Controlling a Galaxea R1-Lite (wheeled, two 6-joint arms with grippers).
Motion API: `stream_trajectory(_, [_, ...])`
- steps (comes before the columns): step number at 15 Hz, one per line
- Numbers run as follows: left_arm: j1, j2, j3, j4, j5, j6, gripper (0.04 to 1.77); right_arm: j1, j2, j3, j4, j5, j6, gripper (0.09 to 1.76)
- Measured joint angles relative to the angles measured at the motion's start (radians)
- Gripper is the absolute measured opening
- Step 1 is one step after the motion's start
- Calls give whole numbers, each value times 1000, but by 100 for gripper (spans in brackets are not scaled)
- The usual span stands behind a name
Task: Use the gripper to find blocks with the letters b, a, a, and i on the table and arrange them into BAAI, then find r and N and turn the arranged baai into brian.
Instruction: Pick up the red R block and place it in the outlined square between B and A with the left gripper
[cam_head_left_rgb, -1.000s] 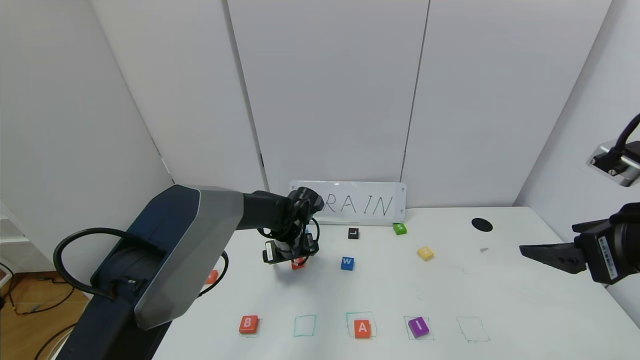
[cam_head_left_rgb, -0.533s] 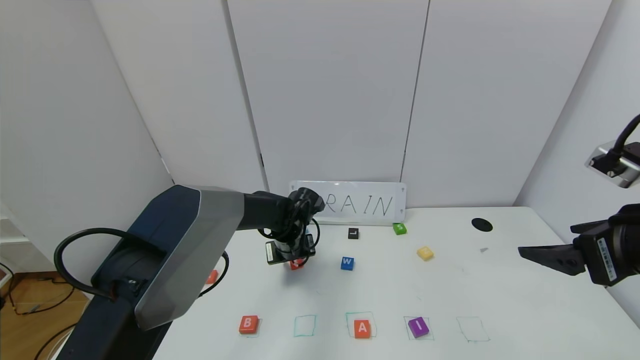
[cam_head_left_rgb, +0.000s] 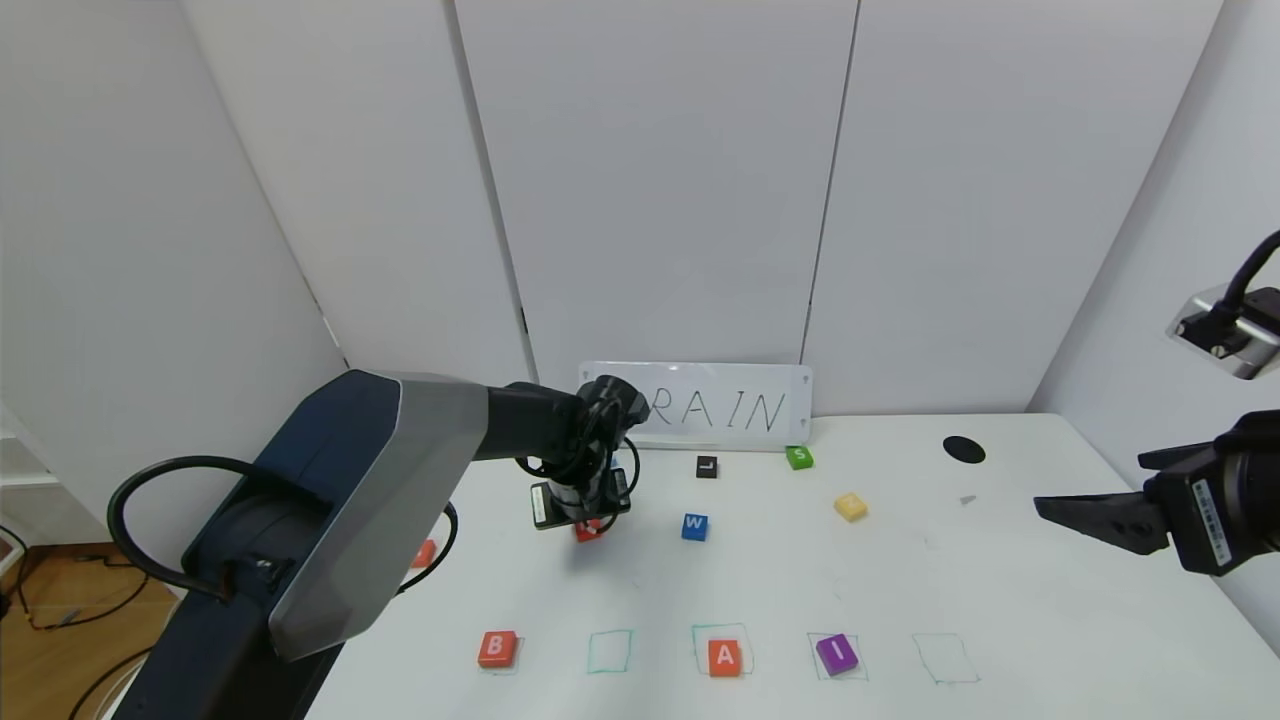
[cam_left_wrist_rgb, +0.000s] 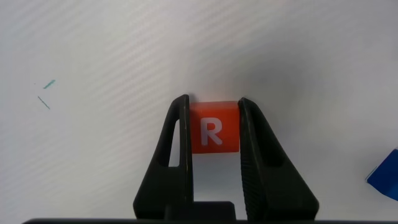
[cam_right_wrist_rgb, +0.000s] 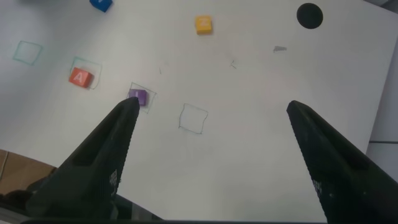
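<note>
1. Left gripper down over the far-left middle of the table, fingers pinching the orange-red R block on 2 opposite sides.
2. R block half hidden under the gripper in the head view, at 9 o'clock from the blue W block; whether resting on the surface or just off it, cannot tell.
3. Near edge of the table: row of 5 green drawn squares. B block at the first, second square bare, A block in the third, purple I block in the fourth, fifth square bare.
4. Yellow block at 3 o'clock from the W block, well apart from it; letter too pale to read.
5. Green S block and black L block at 12 o'clock, near a white sign lettered RAIN, its start hidden by the arm.
6. Another orange-red block peeking out beside the left arm, letter hidden.
7. Black round hole at 1 o'clock, far right.
8. Right gripper held above the right edge of the table, fingers spread wide, nothing between them.
</note>
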Motion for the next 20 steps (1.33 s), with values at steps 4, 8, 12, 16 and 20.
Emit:
stream_trajectory(4, [0,0,1,0,-1,0,49,1,1,0,0,0,0,171])
stream_trajectory(8, [1,-16,3,5,-10,1,49,1,4,1,0,-1,0,171])
stream_trajectory(12, [-24,-70,25,82,-21,2,49,18,8,7,0,-34,0,171])
stream_trajectory(16, [-61,-134,125,75,-54,16,49,24,11,10,0,-39,-1,171])
stream_trajectory(20, [-89,-196,244,20,-69,28,49,30,18,13,-1,-42,-1,171])
